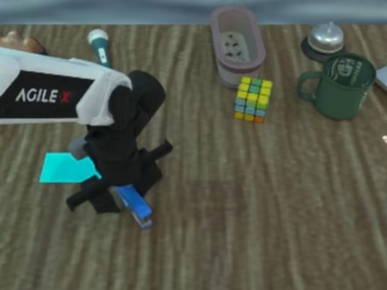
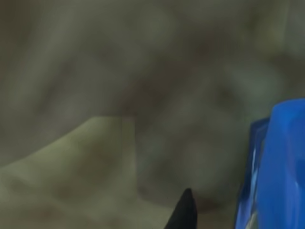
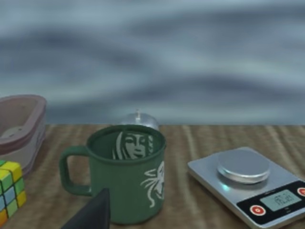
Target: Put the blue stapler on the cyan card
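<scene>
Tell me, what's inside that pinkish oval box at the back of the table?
Inside the pinkish oval box, the top view shows a pale flat insert with small dark marks on its floor. What it is can't be told; nothing else shows inside.

The left arm reaches in from the worktop's left edge, wrist bent downward, its end effector low over the worktop's left half, a dark fingertip visible. Of the right arm, one dark finger shows.
</scene>
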You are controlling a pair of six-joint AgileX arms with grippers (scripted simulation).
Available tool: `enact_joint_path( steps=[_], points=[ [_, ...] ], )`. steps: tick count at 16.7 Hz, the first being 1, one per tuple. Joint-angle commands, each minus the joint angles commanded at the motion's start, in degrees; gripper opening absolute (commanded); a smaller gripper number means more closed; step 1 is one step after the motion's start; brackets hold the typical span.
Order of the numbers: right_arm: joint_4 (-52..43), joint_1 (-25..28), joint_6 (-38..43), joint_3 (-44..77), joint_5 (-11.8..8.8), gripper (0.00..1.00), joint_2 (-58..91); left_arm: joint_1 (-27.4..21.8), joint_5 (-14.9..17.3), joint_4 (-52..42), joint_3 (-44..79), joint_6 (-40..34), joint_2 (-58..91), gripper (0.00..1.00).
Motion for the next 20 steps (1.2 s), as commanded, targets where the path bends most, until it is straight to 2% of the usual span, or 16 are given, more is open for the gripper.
enact_joint_path(
  steps=[1,2,12,20],
  points=[
    [0.0,0.0,0.0,0.0,0.0,1.0,0.0,0.0,0.0,0.0,0.0,0.0,0.0,0.02],
    [0.0,0.0,0.0,0.0,0.0,1.0,0.0,0.0,0.0,0.0,0.0,0.0,0.0,0.0],
    [0.0,0.0,0.0,0.0,0.0,1.0,0.0,0.1,-0.1,-1.6,0.9,0.3,-1.3,0.0],
    [0.0,0.0,0.0,0.0,0.0,1.0,0.0,1.0,-0.2,-19.3,11.8,0.0,-7.3,0.0]
  ],
)
